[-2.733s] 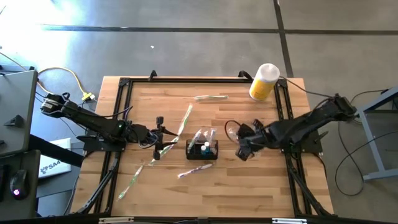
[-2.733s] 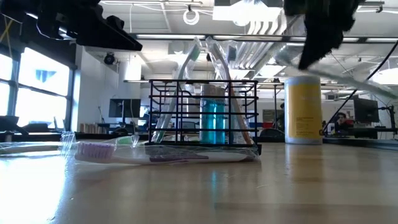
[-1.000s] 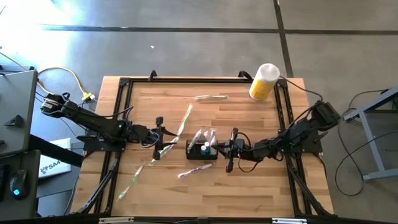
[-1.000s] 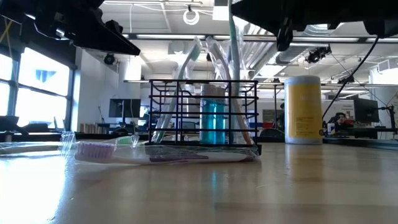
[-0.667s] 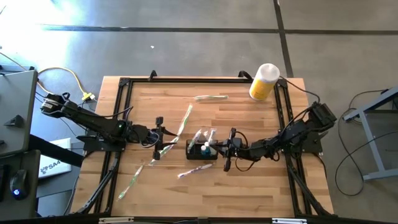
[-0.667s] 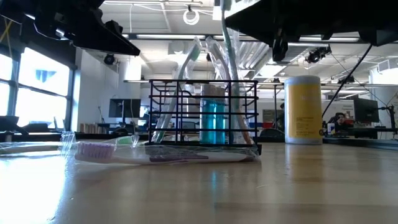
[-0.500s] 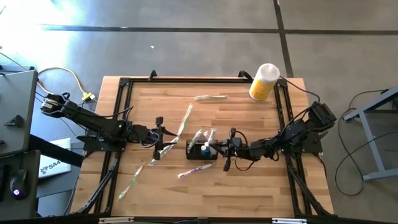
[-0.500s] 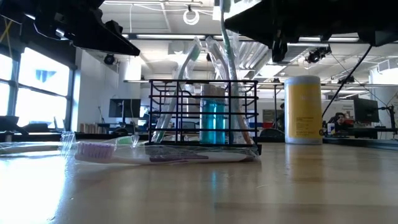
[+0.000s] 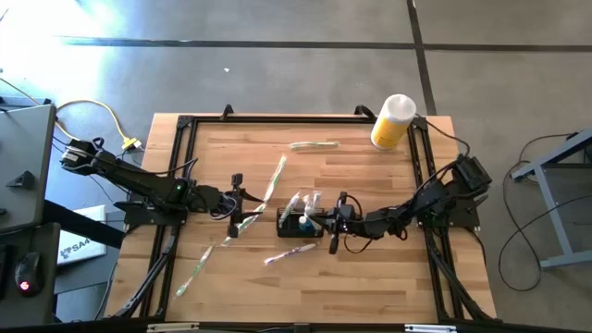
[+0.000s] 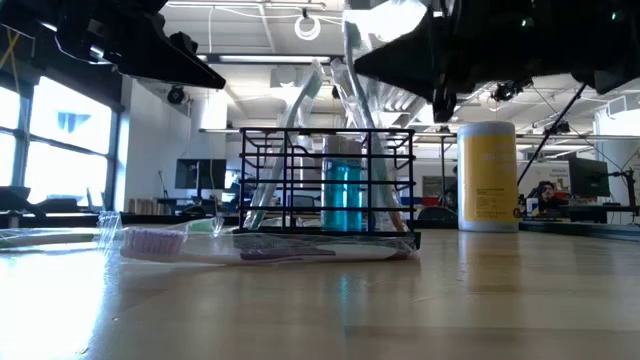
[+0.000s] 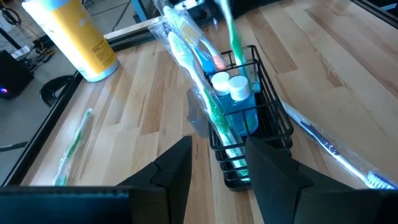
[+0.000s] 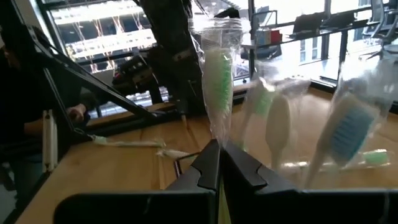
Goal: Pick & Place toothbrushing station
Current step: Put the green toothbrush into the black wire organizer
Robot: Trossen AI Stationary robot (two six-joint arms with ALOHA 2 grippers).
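progress: you're mid-way i'd say. a few wrapped brushes already stand in the toothbrushing station (image 9: 301,222), and several more lie loose on the table (image 9: 361,277).
right gripper (image 9: 334,222): clenched on a green wrapped toothbrush (image 12: 217,93), held upright just over the station's near edge.
left gripper (image 9: 237,205): half open, gripping nothing, parked well off to the station's far side from your right gripper.
station: sits straight ahead of your right fingertips, mid-table.
inside it: a blue bottle with white caps (image 11: 235,102) plus the leaning brushes.
left to do: lower this one in, then fetch the loose ones.
nearby: yellow bottle (image 9: 393,121) stands well behind the right gripper.
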